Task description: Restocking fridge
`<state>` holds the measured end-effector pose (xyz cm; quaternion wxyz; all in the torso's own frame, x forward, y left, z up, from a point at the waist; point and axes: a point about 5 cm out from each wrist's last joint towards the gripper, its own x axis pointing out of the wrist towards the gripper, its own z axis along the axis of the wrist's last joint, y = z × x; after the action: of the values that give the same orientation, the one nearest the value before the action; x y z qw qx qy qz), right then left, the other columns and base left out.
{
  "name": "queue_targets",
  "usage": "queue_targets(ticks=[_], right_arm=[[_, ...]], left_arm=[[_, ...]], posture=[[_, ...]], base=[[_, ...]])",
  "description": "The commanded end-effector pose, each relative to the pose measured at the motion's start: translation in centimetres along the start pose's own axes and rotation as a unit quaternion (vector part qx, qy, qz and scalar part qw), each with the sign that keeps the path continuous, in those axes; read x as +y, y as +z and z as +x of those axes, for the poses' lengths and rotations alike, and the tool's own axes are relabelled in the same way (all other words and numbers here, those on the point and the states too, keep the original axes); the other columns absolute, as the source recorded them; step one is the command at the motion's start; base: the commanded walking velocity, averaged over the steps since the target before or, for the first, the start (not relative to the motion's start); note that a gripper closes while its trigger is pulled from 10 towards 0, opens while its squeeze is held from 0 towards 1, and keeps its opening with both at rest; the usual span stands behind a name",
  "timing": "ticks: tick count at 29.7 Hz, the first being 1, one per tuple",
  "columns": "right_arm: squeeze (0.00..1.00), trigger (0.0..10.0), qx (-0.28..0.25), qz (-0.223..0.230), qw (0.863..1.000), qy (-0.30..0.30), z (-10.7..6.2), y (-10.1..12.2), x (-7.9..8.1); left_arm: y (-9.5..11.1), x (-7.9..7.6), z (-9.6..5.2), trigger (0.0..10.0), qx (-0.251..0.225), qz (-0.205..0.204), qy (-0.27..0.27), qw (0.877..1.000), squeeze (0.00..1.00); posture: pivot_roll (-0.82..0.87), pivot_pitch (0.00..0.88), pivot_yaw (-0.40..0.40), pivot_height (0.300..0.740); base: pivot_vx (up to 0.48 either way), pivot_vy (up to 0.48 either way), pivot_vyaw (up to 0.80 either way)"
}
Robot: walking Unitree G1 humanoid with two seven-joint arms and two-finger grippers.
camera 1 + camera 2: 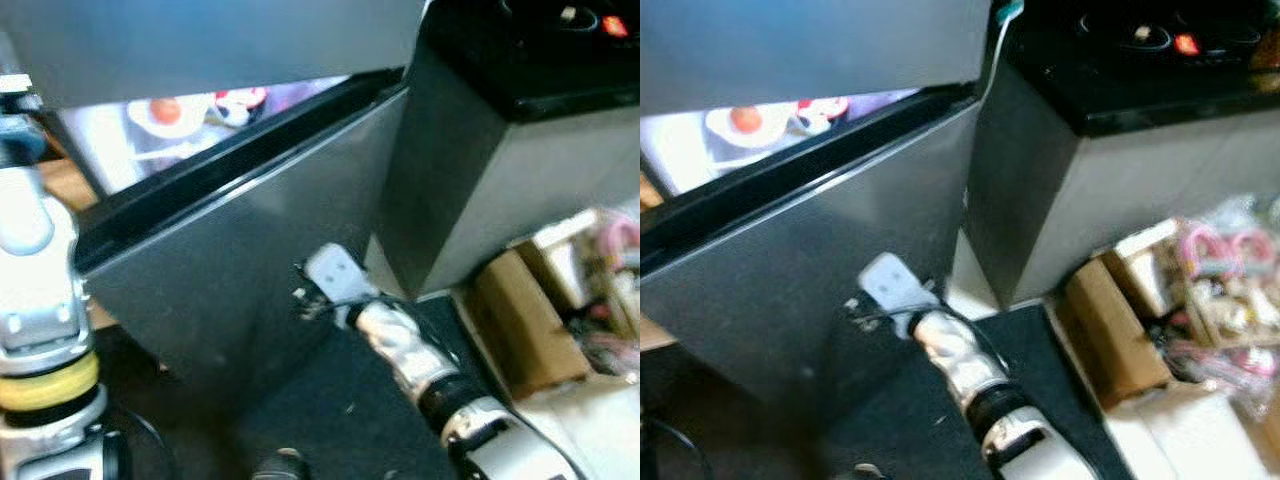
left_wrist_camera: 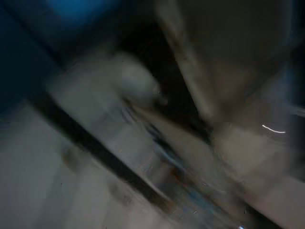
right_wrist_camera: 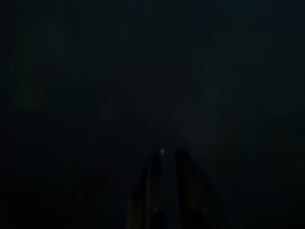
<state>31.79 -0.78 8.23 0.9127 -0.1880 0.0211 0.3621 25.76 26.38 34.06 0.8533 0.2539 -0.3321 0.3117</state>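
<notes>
The fridge's steel lower door (image 1: 230, 260) stands slightly ajar, and the gap above it shows the lit interior. On a shelf inside sit a white plate with an orange item (image 1: 165, 112) and a red and white item (image 1: 240, 100). My right arm reaches forward, and the right gripper (image 1: 302, 296) is against the door's front face near its right edge. In the dark right wrist view its black fingers (image 3: 143, 191) are only faint. My left arm (image 1: 35, 300) is raised at the left edge beside the fridge. The left wrist view is blurred.
A dark steel cabinet (image 1: 500, 170) with a black stove top stands right of the fridge. Cardboard boxes (image 1: 520, 320) and bags of packaged goods (image 1: 1230, 280) crowd the floor at the right. A black mat (image 1: 330, 420) lies before the fridge.
</notes>
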Motion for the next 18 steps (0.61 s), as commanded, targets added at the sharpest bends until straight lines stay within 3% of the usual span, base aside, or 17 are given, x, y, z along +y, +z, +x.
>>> queue_targets(ticks=[1, 6, 9, 18], right_arm=[[0.02, 10.0, 0.007, 0.001, 1.000, -0.004, -0.21, -0.40, -0.12], [0.03, 10.0, 0.007, -0.004, 1.000, -0.005, -0.21, -0.40, -0.16], [0.07, 10.0, 0.008, -0.005, 1.000, -0.006, -0.15, -0.35, -0.21], [0.04, 10.0, 0.010, 0.007, 1.000, -0.011, -0.06, -0.29, -0.36]], left_arm=[[0.25, -0.26, -0.24, 10.0, -0.007, 0.002, -0.005, 1.000, 0.00], [0.29, -0.27, -0.26, 10.0, -0.008, 0.002, -0.005, 1.000, 0.00], [0.33, -0.25, -0.28, 10.0, -0.008, 0.002, -0.005, 1.000, 0.00], [0.41, -0.21, -0.25, 10.0, -0.010, 0.001, -0.006, 1.000, 0.00]], posture=[[0.10, 0.117, -0.028, 0.740], [0.10, 0.117, -0.029, 0.740], [0.10, 0.117, -0.028, 0.740], [0.10, 0.117, -0.027, 0.740]], base=[[0.446, 0.000, 0.00], [0.438, 0.000, 0.00], [0.421, 0.000, 0.65], [0.408, 0.000, 0.09]])
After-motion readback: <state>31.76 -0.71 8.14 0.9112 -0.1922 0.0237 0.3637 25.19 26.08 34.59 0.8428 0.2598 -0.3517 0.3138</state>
